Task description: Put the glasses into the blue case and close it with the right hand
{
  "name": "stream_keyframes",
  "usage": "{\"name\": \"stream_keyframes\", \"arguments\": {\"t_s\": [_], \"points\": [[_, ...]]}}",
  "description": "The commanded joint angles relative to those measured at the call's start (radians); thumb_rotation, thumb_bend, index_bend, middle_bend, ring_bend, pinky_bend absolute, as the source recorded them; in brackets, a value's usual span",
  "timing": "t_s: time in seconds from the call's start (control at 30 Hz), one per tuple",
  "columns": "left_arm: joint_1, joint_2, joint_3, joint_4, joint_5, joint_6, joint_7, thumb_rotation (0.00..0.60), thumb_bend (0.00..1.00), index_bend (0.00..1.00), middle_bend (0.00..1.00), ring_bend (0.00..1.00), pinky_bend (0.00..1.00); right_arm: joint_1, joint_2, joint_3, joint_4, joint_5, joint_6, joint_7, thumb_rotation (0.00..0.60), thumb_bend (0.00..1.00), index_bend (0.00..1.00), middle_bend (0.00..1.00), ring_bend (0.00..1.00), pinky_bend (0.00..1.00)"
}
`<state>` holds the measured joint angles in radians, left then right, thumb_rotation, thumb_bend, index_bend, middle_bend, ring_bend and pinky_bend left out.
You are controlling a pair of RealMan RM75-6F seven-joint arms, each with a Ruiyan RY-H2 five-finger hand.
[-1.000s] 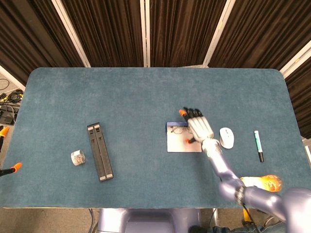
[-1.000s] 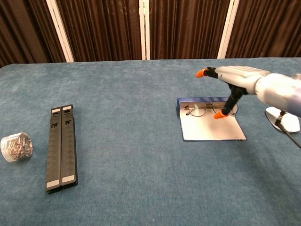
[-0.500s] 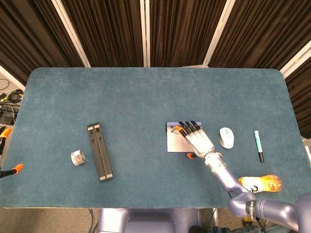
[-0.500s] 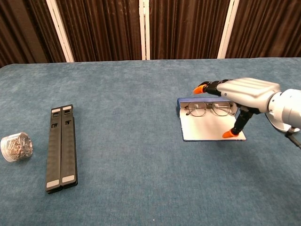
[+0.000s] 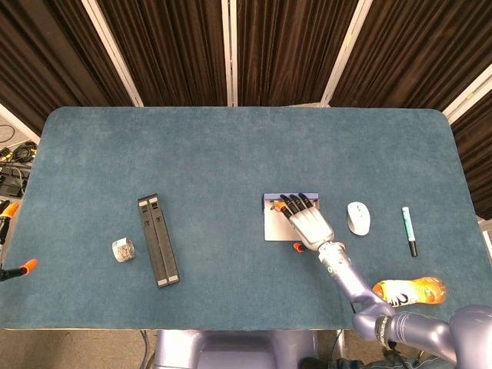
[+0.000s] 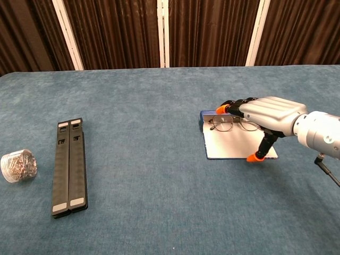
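Right robot hand (image 6: pixel 265 118) has pulled back toward the lid's near edge, fingers spread, holding nothing, glasses (image 6: pixel 234 124) sitting in blue case (image 6: pixel 234 146), ready for closing.

1. Glasses (image 6: pixel 234 124): 1 pr, in the case.
2. Blue case (image 6: pixel 228 147): 1, lid open flat.
3. Black folding stand (image 5: pixel 157 239): 1, w/ 2 bars side by side.
4. Small clear jar (image 6: pixel 18 165): 1, contents too small to tell.
5. White mouse (image 5: pixel 358 217): 1.
6. Marker (image 5: pixel 408 231): 1.
7. Orange-patterned object (image 5: pixel 409 291): 1, at table's near edge; can't tell what.
8. Table (image 5: pixel 231 154): 1.
9. Robot hands visible: 2, the right and left hands.
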<state>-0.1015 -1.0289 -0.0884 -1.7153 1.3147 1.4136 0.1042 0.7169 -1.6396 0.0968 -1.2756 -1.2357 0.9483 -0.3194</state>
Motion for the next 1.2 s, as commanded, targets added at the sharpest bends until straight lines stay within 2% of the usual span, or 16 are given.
{"name": "stream_keyframes", "arguments": {"t_s": [0.03, 1.2], "points": [[-0.001, 0.0, -0.001, 0.002, -0.003, -0.003, -0.001, 0.6, 0.0, 0.0, 0.0, 0.0, 0.0, -0.002, -0.01, 0.002, 0.015, 0.002, -0.004, 0.003, 0.6, 0.06, 0.12, 0.0, 0.0, 0.0], [-0.005, -0.005, -0.001, 0.003, -0.011, -0.007, 0.008, 0.6, 0.0, 0.0, 0.0, 0.0, 0.0, -0.007, -0.057, 0.013, 0.091, -0.005, -0.029, 0.003, 0.6, 0.08, 0.15, 0.0, 0.0, 0.0]]}}
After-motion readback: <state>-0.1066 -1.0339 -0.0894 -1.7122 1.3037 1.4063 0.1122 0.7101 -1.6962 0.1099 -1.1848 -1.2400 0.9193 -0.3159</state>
